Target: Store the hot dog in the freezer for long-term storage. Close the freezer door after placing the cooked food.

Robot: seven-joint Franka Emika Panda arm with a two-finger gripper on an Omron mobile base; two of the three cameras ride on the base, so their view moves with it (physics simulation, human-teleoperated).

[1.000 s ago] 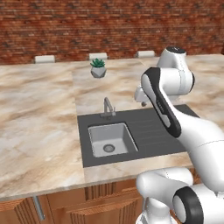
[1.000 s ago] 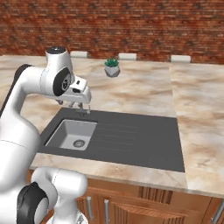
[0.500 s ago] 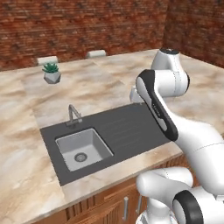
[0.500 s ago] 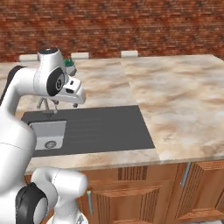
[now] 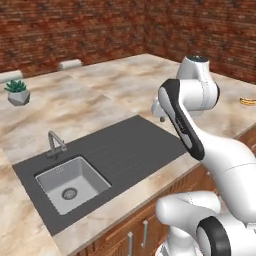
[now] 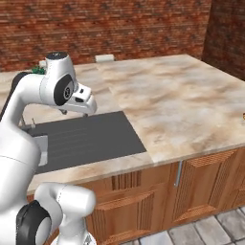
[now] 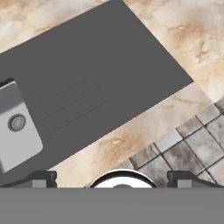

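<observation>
Hovering over the sink's dark drainboard (image 7: 100, 83), fingers (image 7: 40, 178) spread wide, holding nothing

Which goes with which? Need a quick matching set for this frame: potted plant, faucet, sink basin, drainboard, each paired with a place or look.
Things:
1. potted plant
2. faucet
3. sink basin
4. drainboard

Descriptions:
A. dark grey ribbed surface beside the basin
B. light grey recess with a round drain
C. on the marble counter near the brick wall
D. upright at the back edge of the basin

Pairs: 1-C, 2-D, 3-B, 4-A
</observation>
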